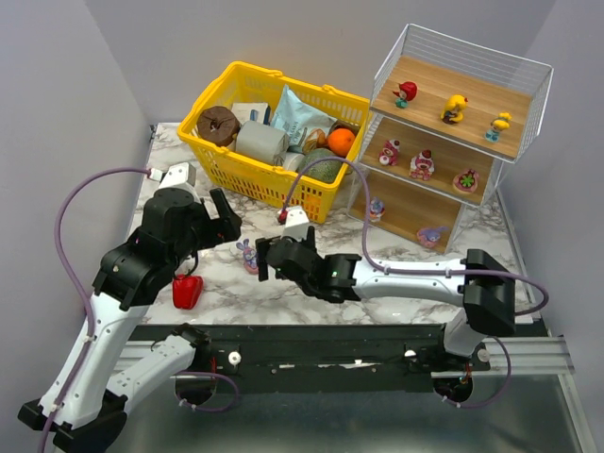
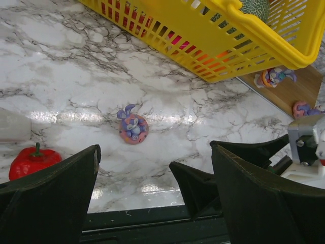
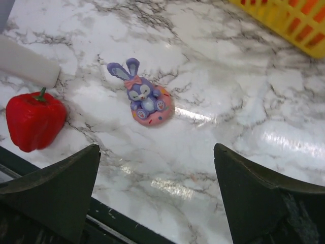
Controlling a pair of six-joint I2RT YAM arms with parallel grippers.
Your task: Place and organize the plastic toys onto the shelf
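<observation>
One purple bunny toy on a pink base (image 1: 248, 257) lies on the marble table, also seen in the left wrist view (image 2: 133, 128) and the right wrist view (image 3: 144, 100). The stepped shelf (image 1: 491, 142) at the right holds the other toys: a red figure (image 1: 408, 92) and two yellow-topped figures (image 1: 455, 108) on top, three red-pink figures (image 1: 422, 165) in the middle, two bunnies (image 1: 432, 236) at the bottom. My right gripper (image 1: 264, 261) (image 3: 156, 148) is open and empty, just right of the table bunny. My left gripper (image 1: 225, 215) (image 2: 155, 150) is open and empty, above and left of it.
A yellow basket (image 1: 203, 132) full of groceries stands at the back, beside the shelf. A red bell pepper (image 1: 187, 291) (image 3: 33, 120) lies near the front left edge. A white bottle (image 3: 25, 63) lies behind the pepper. The table's dark front edge runs just below both grippers.
</observation>
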